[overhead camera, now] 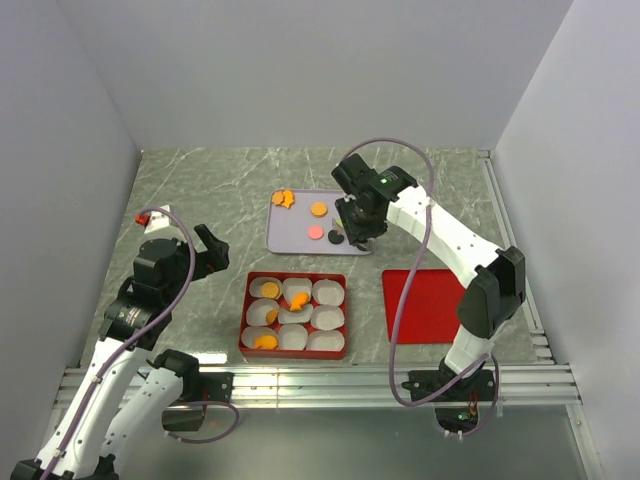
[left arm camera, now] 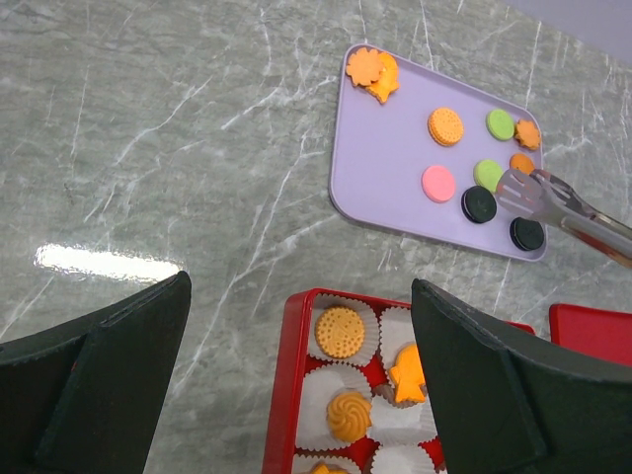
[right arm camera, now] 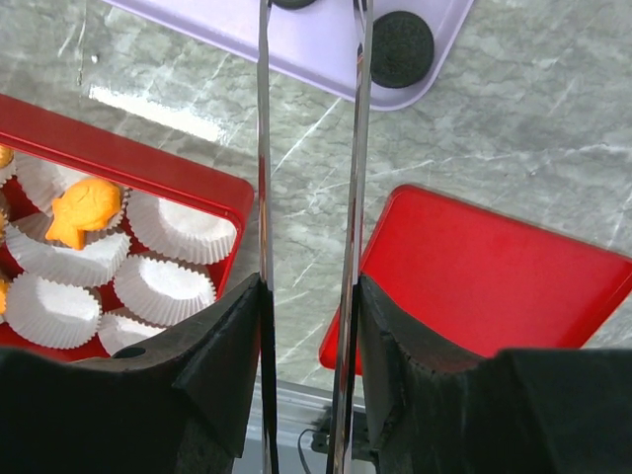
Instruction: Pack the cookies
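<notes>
Lavender tray (left arm camera: 385,148) at mid-table carries most of the cookies (left arm camera: 445,125) — orange, green, pink and black discs — and a few orange ones sit in paper cups (right arm camera: 163,288) inside the red box (left arm camera: 292,336). The right gripper (right arm camera: 308,336) pinches metal tongs (left arm camera: 553,197), their tips over the tray beside a black disc. The left gripper (left arm camera: 299,286) hovers near the box, jaws spread wide, holding nothing.

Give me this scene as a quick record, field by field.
Tray: lavender tray with loose cookies in orange, green, pink, black
Box: red box, nine paper cups, some holding orange cookies
Lid: red lid right of the box
Left claw: open, empty, left of the box
Right claw: shut on tongs, tips over the tray
</notes>
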Controlling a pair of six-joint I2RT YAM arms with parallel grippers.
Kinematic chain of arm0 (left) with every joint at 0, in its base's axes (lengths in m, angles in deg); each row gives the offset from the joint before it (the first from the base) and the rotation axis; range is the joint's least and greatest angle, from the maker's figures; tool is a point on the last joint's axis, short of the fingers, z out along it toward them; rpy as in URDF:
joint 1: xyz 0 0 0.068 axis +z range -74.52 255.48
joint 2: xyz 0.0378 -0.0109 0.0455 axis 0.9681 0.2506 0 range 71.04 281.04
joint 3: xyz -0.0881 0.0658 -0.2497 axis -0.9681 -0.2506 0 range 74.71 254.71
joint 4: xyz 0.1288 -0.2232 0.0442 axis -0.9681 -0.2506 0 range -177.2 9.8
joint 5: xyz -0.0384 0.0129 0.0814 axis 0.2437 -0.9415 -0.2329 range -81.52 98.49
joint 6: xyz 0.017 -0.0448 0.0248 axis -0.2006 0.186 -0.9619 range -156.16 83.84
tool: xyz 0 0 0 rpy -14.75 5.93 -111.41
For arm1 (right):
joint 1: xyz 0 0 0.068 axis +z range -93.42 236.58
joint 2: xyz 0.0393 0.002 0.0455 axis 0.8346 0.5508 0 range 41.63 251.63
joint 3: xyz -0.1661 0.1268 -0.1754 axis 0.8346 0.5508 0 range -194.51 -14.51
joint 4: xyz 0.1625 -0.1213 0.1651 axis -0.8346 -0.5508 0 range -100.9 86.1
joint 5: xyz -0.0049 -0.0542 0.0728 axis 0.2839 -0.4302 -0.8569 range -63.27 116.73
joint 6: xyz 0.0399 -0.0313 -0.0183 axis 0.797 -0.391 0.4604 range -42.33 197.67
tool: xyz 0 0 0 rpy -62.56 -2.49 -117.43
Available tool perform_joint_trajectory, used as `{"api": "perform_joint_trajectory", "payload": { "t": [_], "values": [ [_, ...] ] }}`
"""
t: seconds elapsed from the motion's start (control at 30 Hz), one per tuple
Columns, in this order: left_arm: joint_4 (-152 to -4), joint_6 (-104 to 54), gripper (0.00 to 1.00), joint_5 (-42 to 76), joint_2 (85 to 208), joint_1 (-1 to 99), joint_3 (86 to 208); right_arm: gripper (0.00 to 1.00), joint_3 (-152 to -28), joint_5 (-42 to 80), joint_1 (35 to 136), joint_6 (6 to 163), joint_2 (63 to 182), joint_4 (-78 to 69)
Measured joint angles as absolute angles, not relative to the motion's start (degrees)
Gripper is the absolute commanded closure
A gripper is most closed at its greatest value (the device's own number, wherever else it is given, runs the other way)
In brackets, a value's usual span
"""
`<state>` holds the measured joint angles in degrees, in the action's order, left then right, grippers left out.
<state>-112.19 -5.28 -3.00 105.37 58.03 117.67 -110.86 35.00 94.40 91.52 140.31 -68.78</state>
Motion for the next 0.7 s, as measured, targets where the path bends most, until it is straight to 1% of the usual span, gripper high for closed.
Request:
{"api": "perform_joint_trajectory", "payload": {
  "t": [0.2, 0.7],
  "values": [
    [-112.2, -5.3, 0.01, -3.0, 105.4, 58.0, 117.7, 0.48, -110.5, 34.2, 94.4, 91.5, 141.3, -68.8],
    [-112.2, -5.3, 0.01, -3.4, 105.4, 58.0, 117.7, 0.48, -110.0, 32.6, 94.4, 91.5, 144.6, -69.0]
  ]
}}
